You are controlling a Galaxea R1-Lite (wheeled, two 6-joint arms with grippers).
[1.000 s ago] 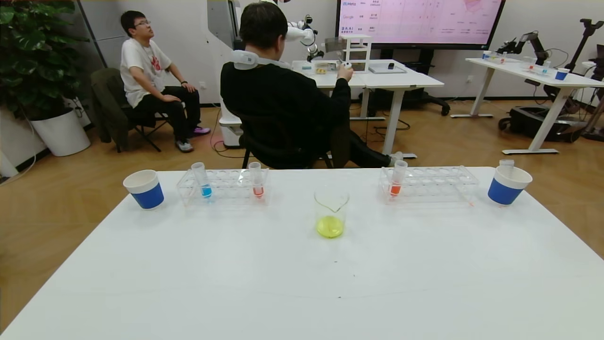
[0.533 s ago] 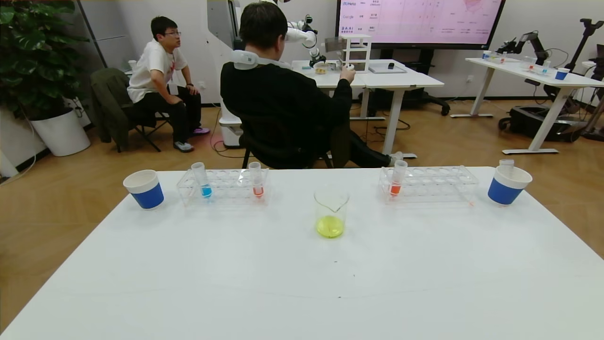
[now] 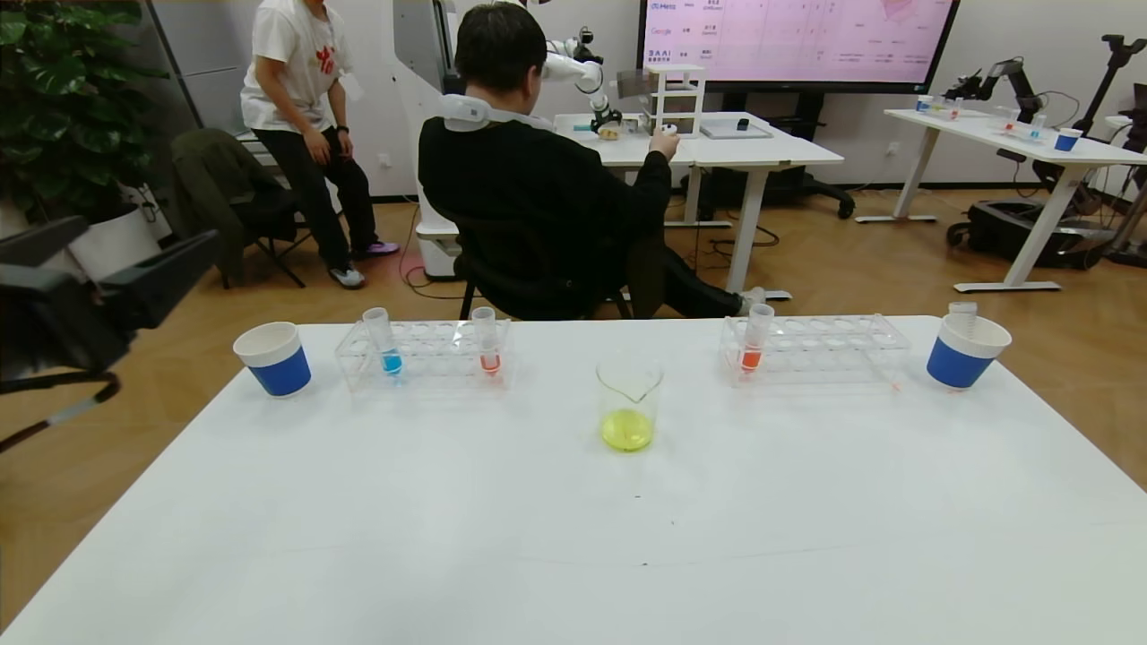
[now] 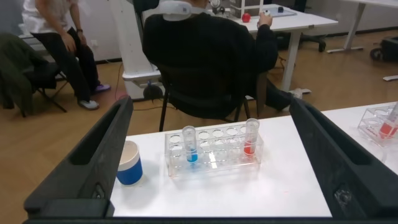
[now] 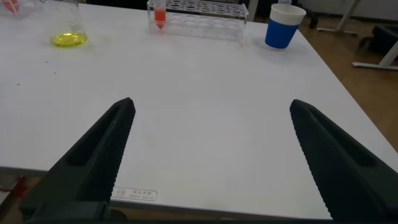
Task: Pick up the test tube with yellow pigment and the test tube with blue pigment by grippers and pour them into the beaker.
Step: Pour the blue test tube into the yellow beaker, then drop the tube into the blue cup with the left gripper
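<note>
Newly arrived at the table's left edge, the left gripper (image 3: 116, 269) hangs wide open and empty, well short of the blue-pigment tube (image 3: 385, 345) in its rack (image 3: 430, 358); the beaker (image 3: 628, 408) holds yellow liquid.

Little can be read here. On the wall screen (image 3: 797, 40) at the back of the room, a pink-tinted slide carries a column of small logos along its left side: the word "Meta" at the top and "Google" below it are legible, while a third mark beneath them and the rest of the slide's rows are too small to make out. The white shirt (image 3: 291, 54) of the standing person bears a red print that cannot be read. A small label (image 5: 134, 195) near the edge of the table (image 5: 205, 124) in the right wrist view carries print too fine to read.
</note>
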